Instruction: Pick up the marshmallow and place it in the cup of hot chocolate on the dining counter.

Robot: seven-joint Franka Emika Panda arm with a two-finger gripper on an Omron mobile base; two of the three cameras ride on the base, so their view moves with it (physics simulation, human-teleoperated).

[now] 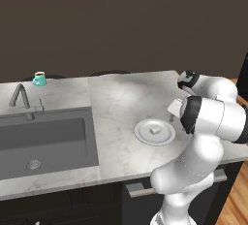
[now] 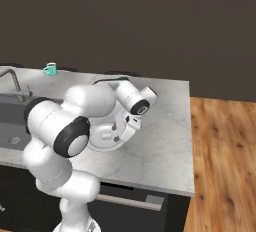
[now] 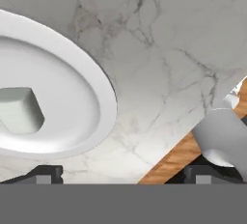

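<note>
The marshmallow (image 1: 155, 130), a tiny white cube, lies in the middle of a round white plate (image 1: 145, 136) on the dining counter (image 1: 121, 98). From the hand view, the marshmallow (image 3: 19, 109) is at the left, on the plate (image 3: 96, 92). My gripper (image 1: 171, 117) hangs open just right of the plate, low over the marble, with nothing between its fingers; from the right base view the gripper (image 2: 117, 132) is at the plate's (image 2: 100, 146) right rim. The cup of hot chocolate (image 1: 39, 78), a teal mug, stands far off at the counter's back left, behind the sink; it is also in the right base view (image 2: 49, 68).
A grey inset sink (image 1: 43, 136) with a faucet (image 1: 19, 98) takes the counter's left part. The counter's right edge drops to a wooden floor (image 2: 225, 166). Bare marble lies between the plate and the mug.
</note>
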